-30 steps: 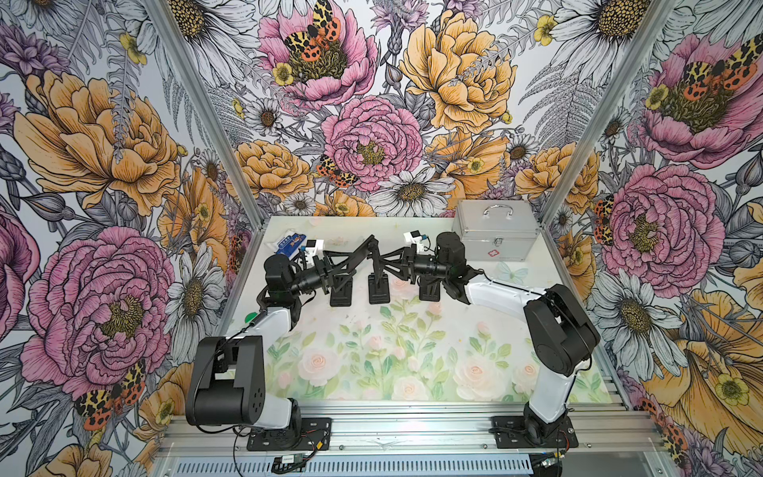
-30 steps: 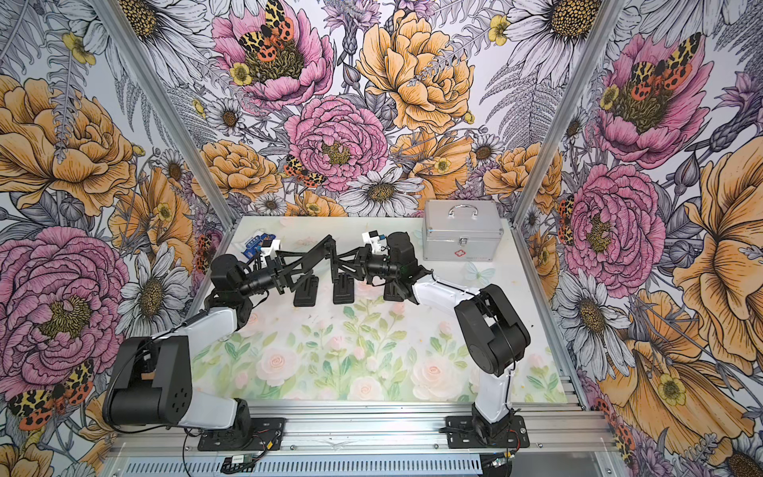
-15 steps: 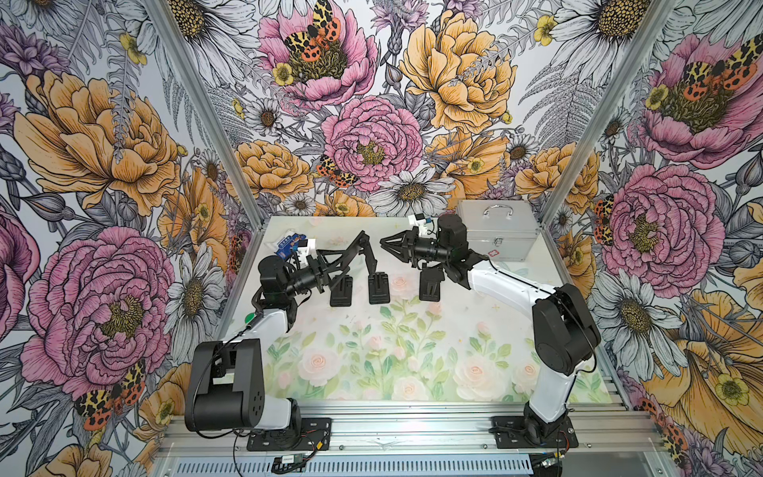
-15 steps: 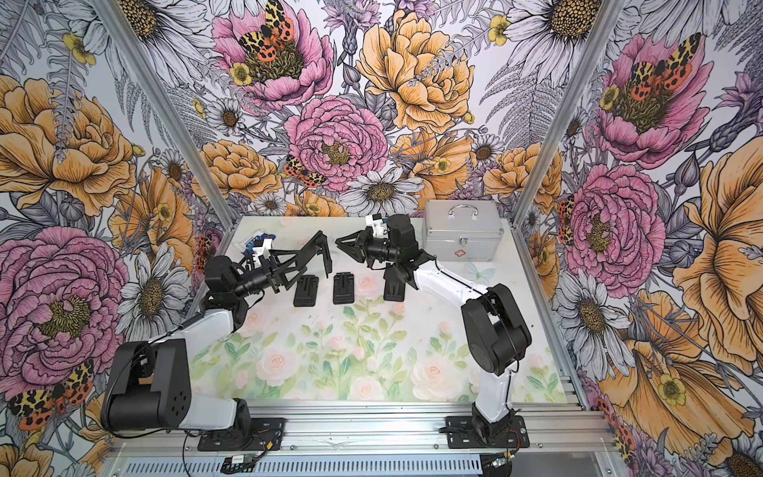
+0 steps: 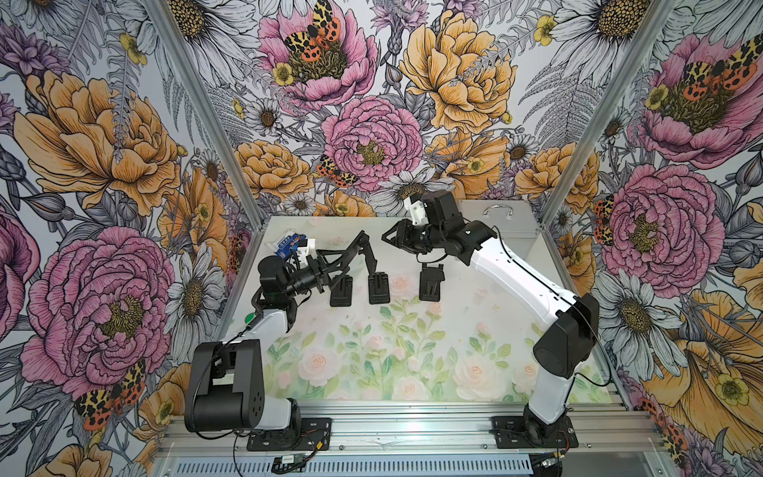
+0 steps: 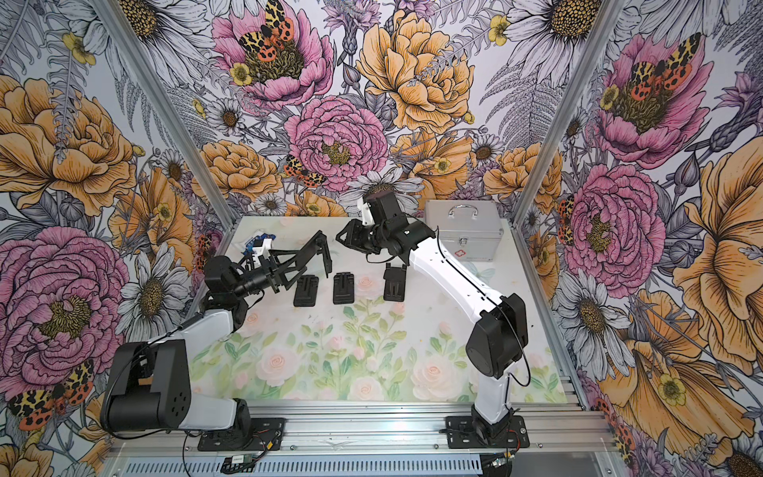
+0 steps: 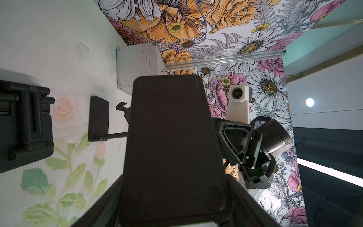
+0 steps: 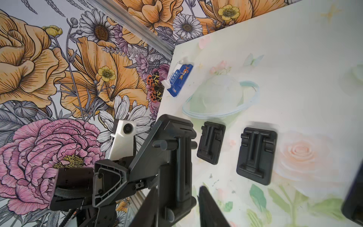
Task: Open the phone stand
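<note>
A black phone stand (image 5: 358,249) (image 6: 318,247) hangs unfolded above the back of the table, its arm pointing down from the hinge. My left gripper (image 5: 330,266) (image 6: 285,268) is shut on its flat base, which fills the left wrist view (image 7: 172,137) between the jaws of that gripper (image 7: 174,196). My right gripper (image 5: 388,237) (image 6: 342,238) hovers just right of the hinge, open and apart from the stand. In the right wrist view the stand's arm (image 8: 179,157) lies beyond the parted fingers of the right gripper (image 8: 178,189), with daylight beside it.
Two folded black stands (image 5: 341,291) (image 5: 379,289) lie flat under the raised one. A third stand (image 5: 429,285), partly unfolded, sits to their right. A silver case (image 6: 464,235) stands at the back right, a blue packet (image 5: 289,243) at the back left.
My right gripper has come off the stand, risen toward the back, and its jaws have widened. My left gripper has kept the stand at the same height, still holding its base.
</note>
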Tool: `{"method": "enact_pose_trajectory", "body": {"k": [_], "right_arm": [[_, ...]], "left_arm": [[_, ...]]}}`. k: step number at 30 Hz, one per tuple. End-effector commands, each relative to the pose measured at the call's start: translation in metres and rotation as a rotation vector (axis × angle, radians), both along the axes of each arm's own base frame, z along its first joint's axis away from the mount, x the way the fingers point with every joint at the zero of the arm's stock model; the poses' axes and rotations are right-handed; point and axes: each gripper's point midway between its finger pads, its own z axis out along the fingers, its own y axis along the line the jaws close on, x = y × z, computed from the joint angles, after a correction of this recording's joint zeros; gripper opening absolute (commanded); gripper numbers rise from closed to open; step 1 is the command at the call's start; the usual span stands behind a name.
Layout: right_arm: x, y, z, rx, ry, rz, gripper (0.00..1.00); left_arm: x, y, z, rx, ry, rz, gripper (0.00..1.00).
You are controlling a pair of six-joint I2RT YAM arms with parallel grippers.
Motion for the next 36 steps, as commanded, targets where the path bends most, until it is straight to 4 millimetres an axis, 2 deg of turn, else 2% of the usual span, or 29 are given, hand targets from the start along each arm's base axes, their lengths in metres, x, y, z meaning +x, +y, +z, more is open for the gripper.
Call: {"method": "enact_pose_trajectory", "body": {"k": [1,4,6,7,11,20,28,36], "right_arm": [[-0.011,-0.008,-0.013,-0.261,-0.105,0.014,0.38],[-0.017,0.002,-0.013,-0.375,-0.165,0.033,0.39],[-0.014,0.000,-0.013,-0.435,-0.195,0.019,0.39],[-0.024,0.011,-0.013,-0.459,-0.220,0.040,0.40],[-0.025,0.017,-0.020,-0.512,-0.239,0.049,0.41],[-0.023,0.030,-0.031,-0.540,-0.251,0.069,0.36],[-0.025,0.042,-0.027,-0.542,-0.285,0.087,0.35],[-0.025,0.049,-0.034,-0.543,-0.278,0.102,0.32]], "left_arm": [[-0.003,0.000,0.010,0.022,-0.086,0.011,0.45],[-0.003,-0.001,0.010,0.023,-0.086,0.010,0.45],[-0.003,-0.001,0.009,0.023,-0.084,0.011,0.45],[-0.004,-0.001,0.009,0.023,-0.083,0.010,0.45],[-0.005,-0.002,0.010,0.023,-0.083,0.008,0.45],[-0.012,-0.003,0.011,0.026,-0.083,0.004,0.45],[-0.016,-0.004,0.010,0.027,-0.080,0.002,0.45],[-0.017,-0.004,0.011,0.026,-0.084,0.003,0.45]]}}
